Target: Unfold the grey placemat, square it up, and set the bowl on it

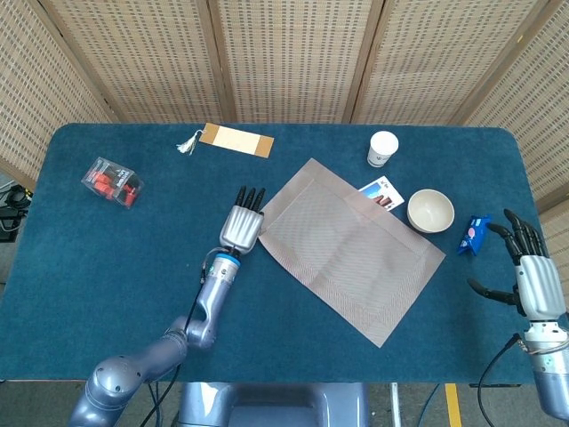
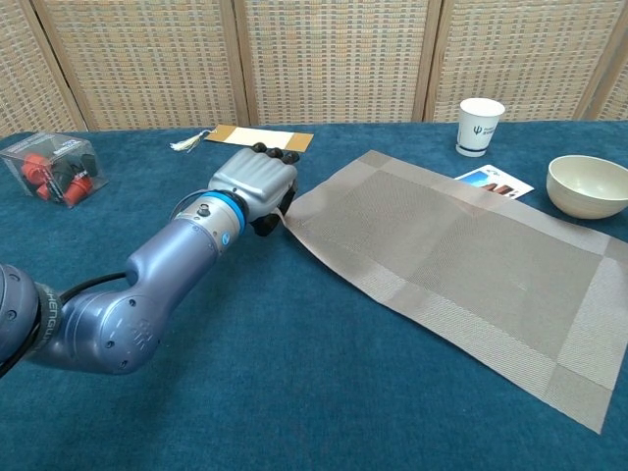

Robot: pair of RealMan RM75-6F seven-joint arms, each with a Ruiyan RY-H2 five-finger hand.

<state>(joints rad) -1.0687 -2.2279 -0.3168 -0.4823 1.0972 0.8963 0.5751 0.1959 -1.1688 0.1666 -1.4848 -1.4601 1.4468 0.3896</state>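
1. The grey placemat (image 1: pixel 342 249) is lying unfolded and skewed on the blue table (image 1: pixel 107 267).
2. The left hand (image 1: pixel 241 225) is gripping the placemat's left corner, fingers curled over it and lifting the edge slightly.
3. The bowl (image 1: pixel 430 211) is sitting upright on the table just off the placemat's far right edge, beside a small card (image 1: pixel 383 192) partly tucked under that edge.
4. The right hand (image 1: pixel 526 271) is hovering well right of the placemat, fingers spread and holding nothing.
5. A paper cup (image 1: pixel 382 148) is standing beyond the placemat.
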